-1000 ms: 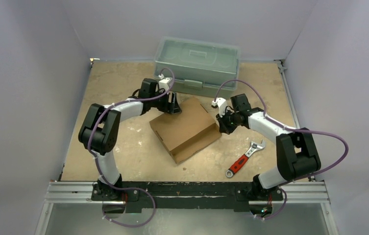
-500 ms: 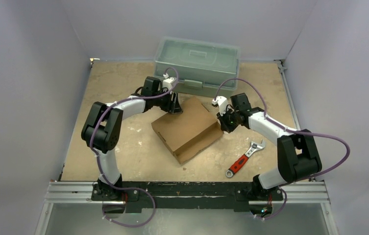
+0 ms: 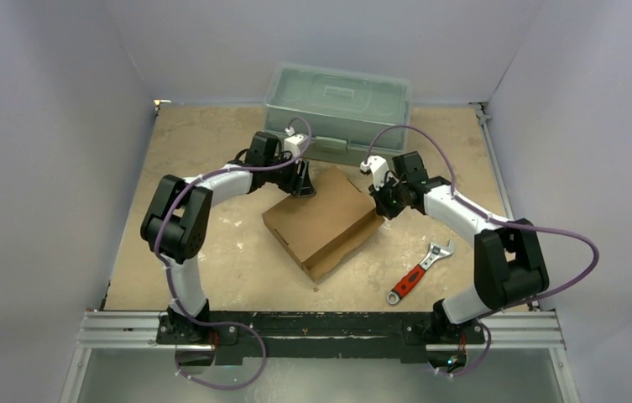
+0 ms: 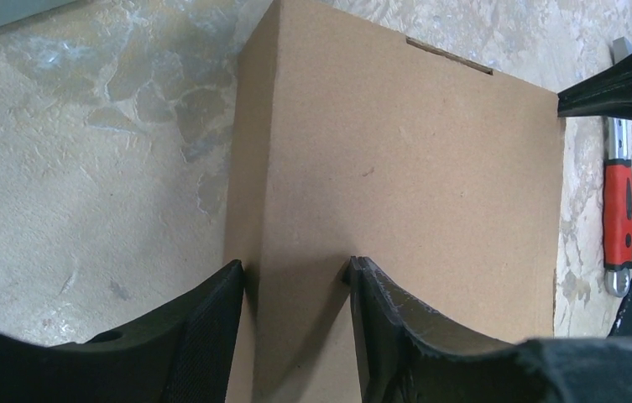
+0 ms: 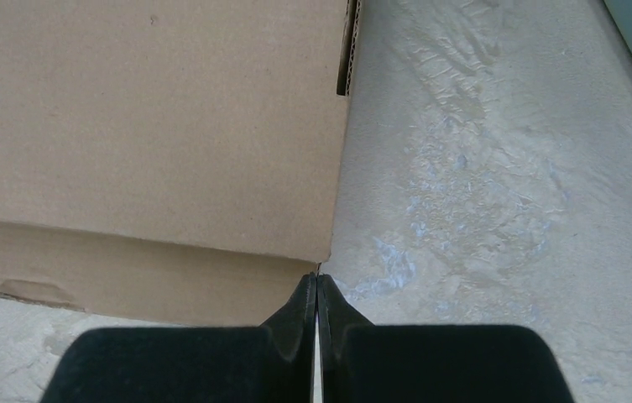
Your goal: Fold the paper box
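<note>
Top cam's mounted high behind the arm bases, looking down and forward over the whole tabletop (image 3: 245, 269). Both wrist cams ride right up close, peering past their own jaws at the paper box (image 3: 322, 220): left one from its far-left corner, right one from its right corner. All three catch that box.

light: bright, diffuse | shadows: soft, short | focus: mostly sharp

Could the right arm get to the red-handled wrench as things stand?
Probably yes: the wrench lies uncovered beside that arm, and the right hand, shut at the paper box corner, grips nothing.
</note>
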Tool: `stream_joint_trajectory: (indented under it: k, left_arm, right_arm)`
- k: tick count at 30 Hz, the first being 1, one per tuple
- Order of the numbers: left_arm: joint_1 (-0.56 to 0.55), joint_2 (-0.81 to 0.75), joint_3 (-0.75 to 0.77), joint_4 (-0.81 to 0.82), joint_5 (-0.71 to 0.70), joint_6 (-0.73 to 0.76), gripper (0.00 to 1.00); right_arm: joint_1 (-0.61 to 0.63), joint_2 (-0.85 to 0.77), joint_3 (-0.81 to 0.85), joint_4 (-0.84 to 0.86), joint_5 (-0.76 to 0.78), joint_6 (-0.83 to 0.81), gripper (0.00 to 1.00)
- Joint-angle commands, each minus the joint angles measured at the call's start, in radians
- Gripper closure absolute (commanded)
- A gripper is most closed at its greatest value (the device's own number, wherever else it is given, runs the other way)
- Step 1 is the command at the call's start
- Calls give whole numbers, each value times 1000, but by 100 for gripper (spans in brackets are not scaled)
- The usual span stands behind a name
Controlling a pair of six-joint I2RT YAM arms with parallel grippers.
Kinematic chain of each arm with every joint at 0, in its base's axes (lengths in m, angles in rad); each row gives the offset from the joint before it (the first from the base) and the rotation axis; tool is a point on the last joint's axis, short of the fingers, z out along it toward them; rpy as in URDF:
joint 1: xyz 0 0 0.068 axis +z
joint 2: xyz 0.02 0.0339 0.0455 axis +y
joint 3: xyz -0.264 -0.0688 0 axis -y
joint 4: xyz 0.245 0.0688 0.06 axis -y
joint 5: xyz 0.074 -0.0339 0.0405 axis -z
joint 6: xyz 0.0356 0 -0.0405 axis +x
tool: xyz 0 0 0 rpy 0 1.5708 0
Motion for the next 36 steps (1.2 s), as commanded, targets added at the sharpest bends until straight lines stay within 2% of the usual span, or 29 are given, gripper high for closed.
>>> stream_joint_trajectory:
  k: [1, 4, 7, 10, 13, 15, 17, 18, 19, 21, 24, 27, 29, 36]
  left_arm:
    - [-29, 31, 6, -86, -42, -10, 52]
    - [3, 25, 14, -87, -77, -94, 48]
    - [36, -20, -16, -25, -73, -169, 43]
    - [50, -78, -39, 13, -83, -200, 40]
    - [53, -169, -69, 27, -154, -206, 37]
    - [54, -280, -117, 79, -232, -199, 36]
    - [56, -377, -188, 116, -308, -199, 31]
    - [59, -423, -220, 132, -345, -208, 25]
    - [63, -460, -249, 147, -375, -224, 17]
    - [70, -520, -300, 152, -456, -285, 2]
    - [88, -539, -345, 151, -419, -326, 1]
    - [94, -495, -348, 132, -360, -342, 3]
    - [95, -455, -340, 123, -313, -341, 8]
    - [95, -313, -323, 126, -284, -359, 12]
  right_arm:
    - [14, -7, 59, 43, -64, 15, 99]
    - [12, -90, 48, -2, -85, -29, 76]
    - [7, -253, -2, -13, -116, -80, 52]
    - [7, -363, -61, -37, -205, -177, 34]
    - [5, -418, -113, -128, -348, -435, 30]
    - [6, -455, -162, -268, -442, -785, 26]
    - [7, -484, -216, -442, -461, -1179, 23]
    - [7, -489, -237, -489, -466, -1315, 24]
    - [8, -482, -250, -508, -474, -1392, 31]
    - [15, -425, -243, -549, -513, -1515, 51]
    - [50, -284, -201, -631, -545, -1647, 78]
    - [157, -205, -193, -469, -484, -1461, 100]
    - [236, -194, -221, -345, -421, -1384, 100]
    - [443, -185, -257, -194, -351, -1289, 100]
